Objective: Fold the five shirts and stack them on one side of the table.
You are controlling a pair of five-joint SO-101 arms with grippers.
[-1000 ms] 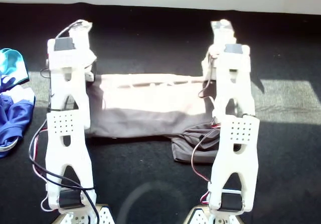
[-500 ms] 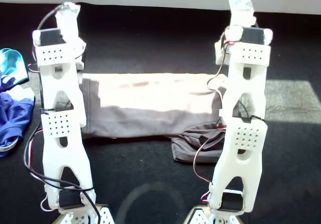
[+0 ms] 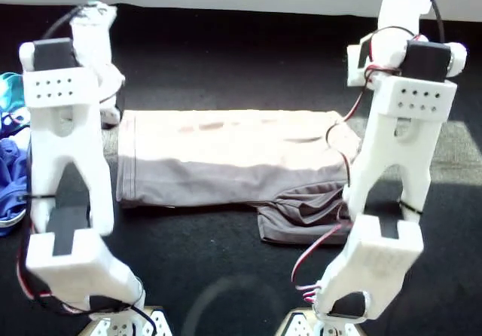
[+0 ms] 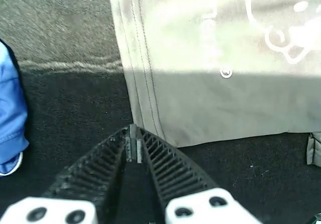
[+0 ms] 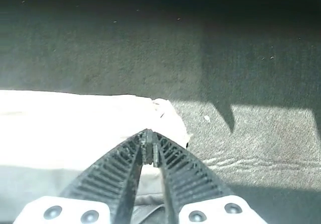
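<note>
A grey shirt (image 3: 226, 163) lies folded into a wide band across the middle of the black table, with a bunched sleeve (image 3: 301, 215) sticking out at its near right. My left gripper (image 4: 132, 143) is shut on nothing and hangs above bare table just off the shirt's left hem (image 4: 145, 108). The right gripper (image 5: 149, 147) is also shut and empty, over the shirt's far right corner (image 5: 168, 111). In the high view both arms stand raised at the shirt's two ends. Blue shirts (image 3: 11, 178) are heaped at the table's left edge.
A teal garment (image 3: 9, 99) lies behind the blue heap, and blue cloth (image 4: 10, 118) shows beside the left gripper. A sunlit patch (image 3: 452, 151) crosses the table to the right. Dark bare table (image 3: 226, 57) stretches behind the shirt and in front of it.
Both arms have risen from the far edge of the shirt and swung outward, their upper links now closer to the high camera. The grey shirt lies flat as before.
</note>
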